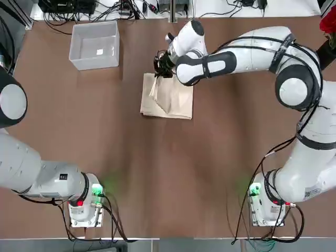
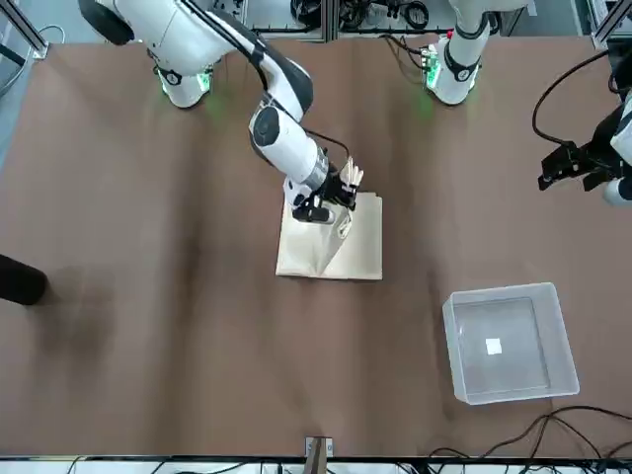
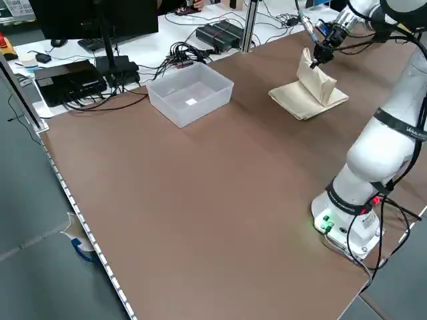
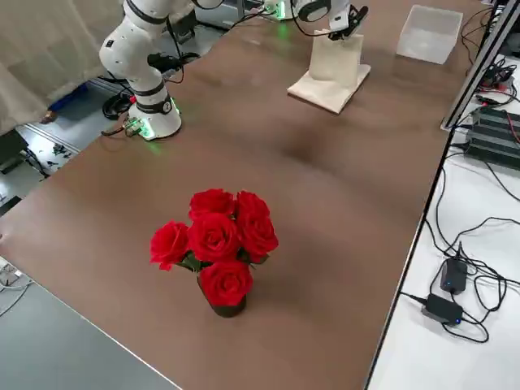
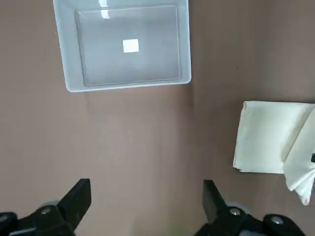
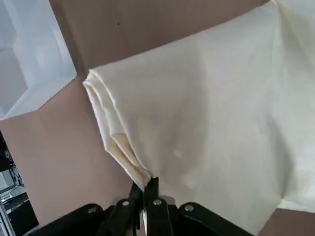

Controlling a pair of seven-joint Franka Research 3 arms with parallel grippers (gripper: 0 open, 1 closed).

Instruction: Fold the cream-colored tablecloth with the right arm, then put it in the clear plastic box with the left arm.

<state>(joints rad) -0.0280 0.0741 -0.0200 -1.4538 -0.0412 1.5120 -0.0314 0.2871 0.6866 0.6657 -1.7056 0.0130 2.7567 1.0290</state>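
Observation:
The cream-colored tablecloth (image 1: 169,102) lies folded mid-table, toward the far side. One side is pulled up into an upright flap. My right gripper (image 1: 160,66) hangs over the cloth's far edge, shut on the top edge of that raised flap; the right wrist view shows the fingers (image 6: 147,189) pinching the layered edge of the cloth (image 6: 197,118). The clear plastic box (image 1: 75,47) stands at the far left with only a small white label inside. My left gripper (image 5: 147,194) is open and held high, left of the cloth (image 5: 266,142), looking down on the box (image 5: 61,54).
A bunch of red roses (image 4: 215,244) stands near the table's right edge. Cables and electronics (image 3: 220,33) lie past the far edge. Bare brown tabletop separates the cloth (image 2: 331,247) from the box (image 2: 449,331).

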